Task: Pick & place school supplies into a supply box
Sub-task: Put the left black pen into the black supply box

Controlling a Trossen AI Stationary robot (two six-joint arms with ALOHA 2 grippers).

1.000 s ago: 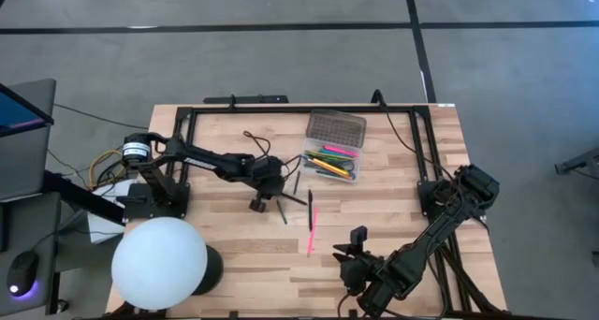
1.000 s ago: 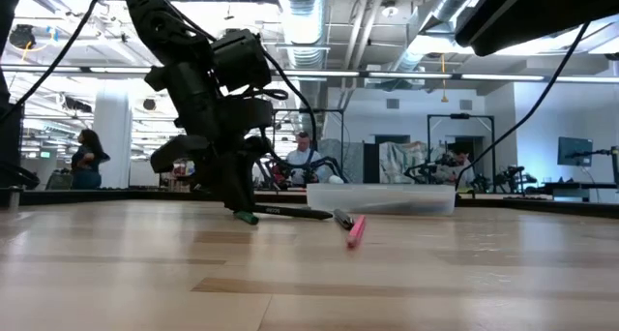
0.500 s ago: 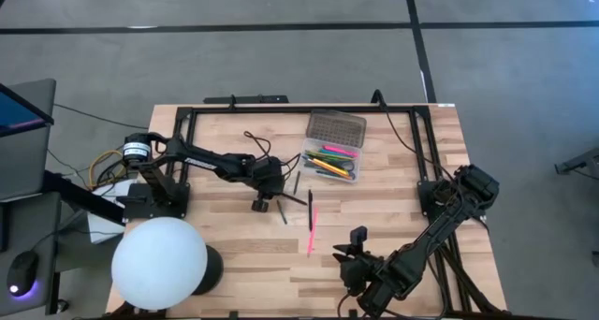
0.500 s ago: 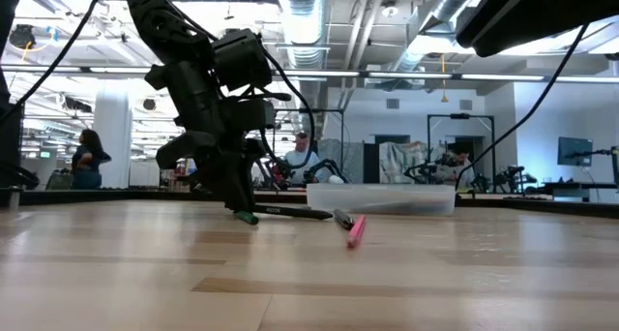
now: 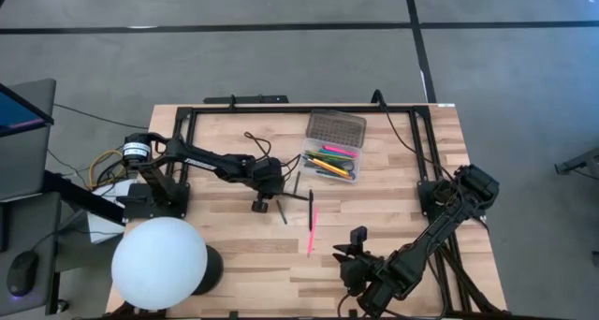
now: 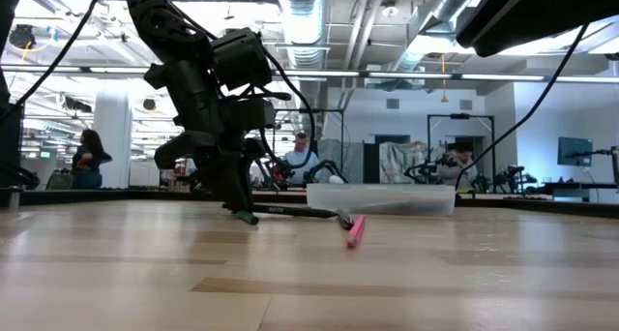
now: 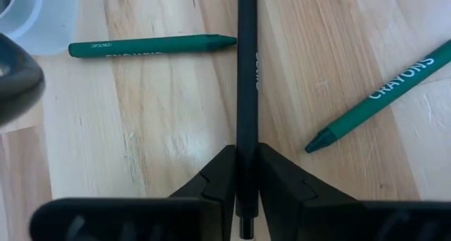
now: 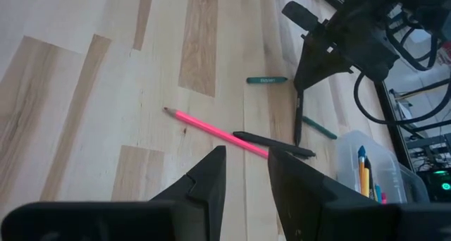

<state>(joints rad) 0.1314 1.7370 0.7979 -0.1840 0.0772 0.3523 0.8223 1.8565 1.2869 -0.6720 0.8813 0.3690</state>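
Observation:
My left gripper [image 5: 272,200] stands left of the supply box [image 5: 329,164], pointing steeply down and shut on a black pen [image 7: 246,72]. The translucent box lies open with its dotted lid [image 5: 335,126] behind it and several coloured pens inside. Two green crayons [image 7: 151,46] [image 7: 380,96] lie flat on the table on either side of the held pen. A pink pencil [image 5: 312,228] and a second black pen [image 8: 275,144] lie toward the near side. My right gripper [image 8: 245,177] hovers open near the table's near edge, with nothing between its fingers. My left gripper pinches the black pen near one end [image 7: 246,153] between its two fingers [image 7: 224,176]. A short stub of the pen sticks out behind them. The fingers come from above, slanting, one on each side of the pen. The pen reaches away about level, low over the table [image 6: 290,212].
A black metal frame [image 5: 299,109] runs along the far part of the table. A white globe lamp [image 5: 159,262] stands at the near left corner. Bare wood lies between the pink pencil and my right gripper [image 5: 356,247]. People show in the room behind the table.

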